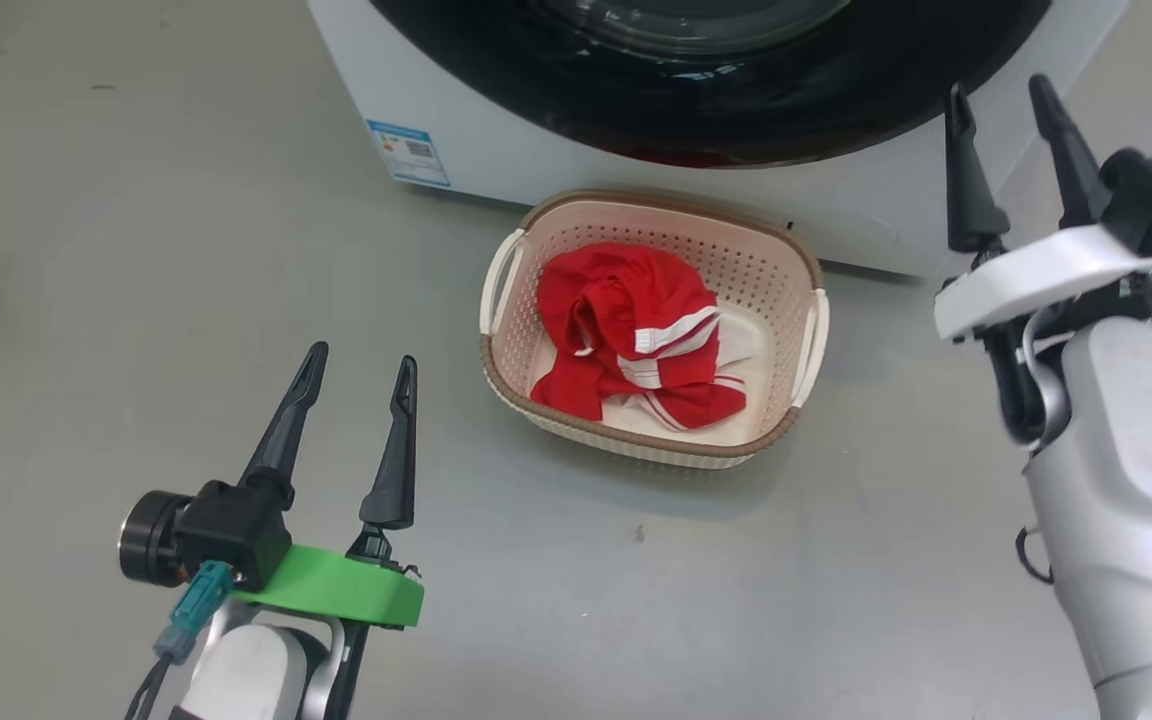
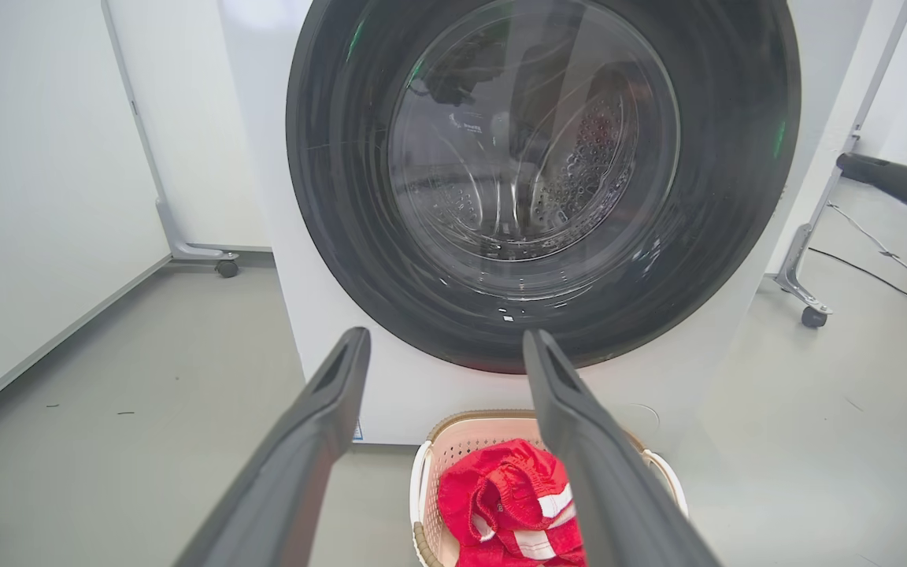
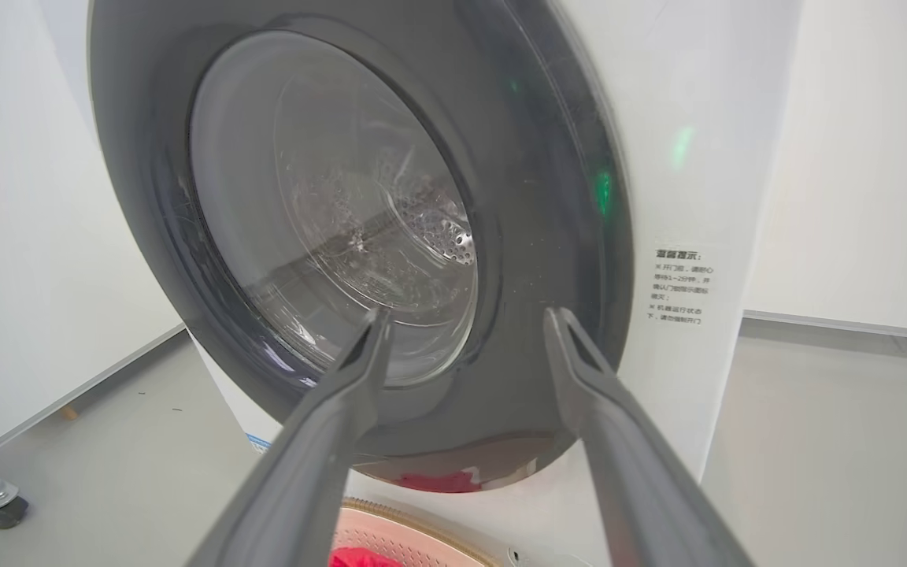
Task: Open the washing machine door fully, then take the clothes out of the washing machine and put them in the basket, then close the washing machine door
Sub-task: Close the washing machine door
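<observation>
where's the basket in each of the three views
head view: basket at centre, on the floor before the washing machine.
left wrist view: basket at bottom centre, partly behind a finger.
right wrist view: basket cut off at the bottom edge, between the fingers.
shared landmark: the round black door above it.

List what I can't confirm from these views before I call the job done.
Washing machine door, head view: mostly cut off by the top edge.
Drum, left wrist view: reflections on the glass blur its lower part.
Basket floor, head view: largely covered by the clothes.
Printed notice, right wrist view: lettering too small to read.
</observation>
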Controlling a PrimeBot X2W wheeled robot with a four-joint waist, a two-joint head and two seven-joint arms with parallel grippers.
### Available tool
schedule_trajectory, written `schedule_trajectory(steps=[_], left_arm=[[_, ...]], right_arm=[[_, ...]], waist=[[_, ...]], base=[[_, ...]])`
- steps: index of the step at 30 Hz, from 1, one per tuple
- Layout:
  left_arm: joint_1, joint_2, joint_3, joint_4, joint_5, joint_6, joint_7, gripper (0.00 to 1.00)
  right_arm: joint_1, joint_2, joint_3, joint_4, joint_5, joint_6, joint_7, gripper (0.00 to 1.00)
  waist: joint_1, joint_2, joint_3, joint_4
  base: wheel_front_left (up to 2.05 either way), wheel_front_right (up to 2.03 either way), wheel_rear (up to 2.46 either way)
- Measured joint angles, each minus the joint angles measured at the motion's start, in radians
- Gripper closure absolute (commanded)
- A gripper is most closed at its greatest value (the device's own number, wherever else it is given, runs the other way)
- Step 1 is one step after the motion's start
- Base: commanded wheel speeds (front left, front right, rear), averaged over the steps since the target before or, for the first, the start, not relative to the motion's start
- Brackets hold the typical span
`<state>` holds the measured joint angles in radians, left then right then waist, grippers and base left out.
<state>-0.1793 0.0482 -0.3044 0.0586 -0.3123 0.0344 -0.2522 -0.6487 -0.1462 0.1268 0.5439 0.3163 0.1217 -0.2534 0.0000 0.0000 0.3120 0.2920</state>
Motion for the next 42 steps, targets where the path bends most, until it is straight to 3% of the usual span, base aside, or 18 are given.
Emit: schedule_trajectory(steps=[12, 20, 42], left_arm=[[0.043, 0.010, 0.007, 0.044, 0.005, 0.000, 0.000, 0.00], [0.086, 0.028, 0.013, 0.071, 0.005, 0.000, 0.000, 0.00], [0.179, 0.044, 0.040, 0.090, -0.006, 0.001, 0.000, 0.00]], right_arm=[[0.222, 0.032, -0.022, -0.116, -0.006, -0.002, 0.000, 0.00], [0.370, 0.054, -0.027, -0.177, -0.017, -0.021, 0.000, 0.00], [0.621, 0.085, -0.012, -0.307, -0.021, -0.053, 0.000, 0.00]], waist=[[0.0000, 0.0000, -0.074, -0.082], [0.0000, 0.0000, -0.131, -0.125], [0.0000, 0.0000, -0.248, -0.214]], base=[[0.00, 0.00, 0.00], [0.00, 0.00, 0.00], [0.00, 0.00, 0.00]])
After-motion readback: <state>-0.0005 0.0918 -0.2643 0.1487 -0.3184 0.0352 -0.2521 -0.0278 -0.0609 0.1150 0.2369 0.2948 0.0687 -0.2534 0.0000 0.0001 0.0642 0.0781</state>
